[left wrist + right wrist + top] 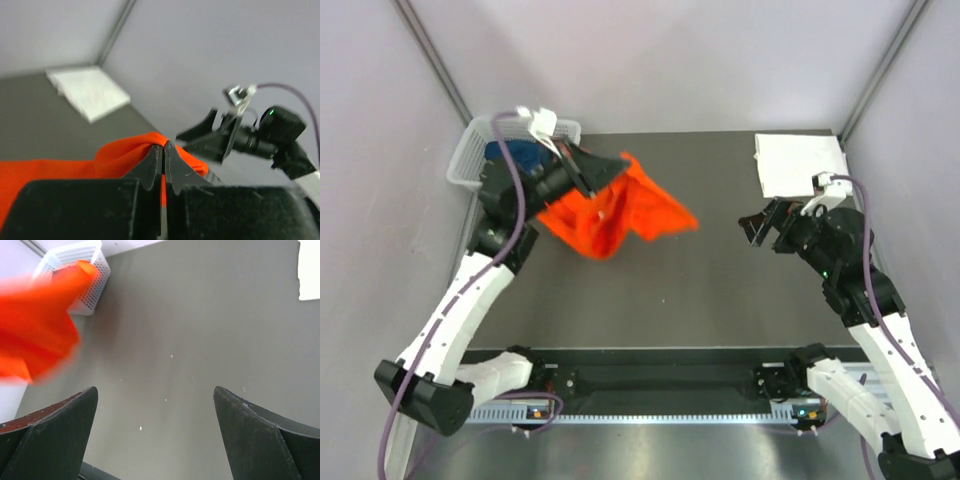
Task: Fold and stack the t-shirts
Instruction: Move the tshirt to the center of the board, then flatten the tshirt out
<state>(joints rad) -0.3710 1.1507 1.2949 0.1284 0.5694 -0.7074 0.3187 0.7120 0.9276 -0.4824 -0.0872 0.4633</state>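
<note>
An orange t-shirt (620, 212) hangs in the air above the table's left half, bunched and drooping to the right. My left gripper (612, 166) is shut on its upper edge; the left wrist view shows the jaws closed on an orange fold (145, 150). A folded white t-shirt (800, 163) lies flat at the back right corner, also in the left wrist view (90, 92). My right gripper (757, 228) is open and empty, held above the table right of centre, jaws pointing left towards the orange shirt (35, 335).
A white mesh basket (470, 158) with a dark blue garment (520, 156) in it stands at the back left corner, seen also in the right wrist view (92, 270). Grey walls close in the table on three sides.
</note>
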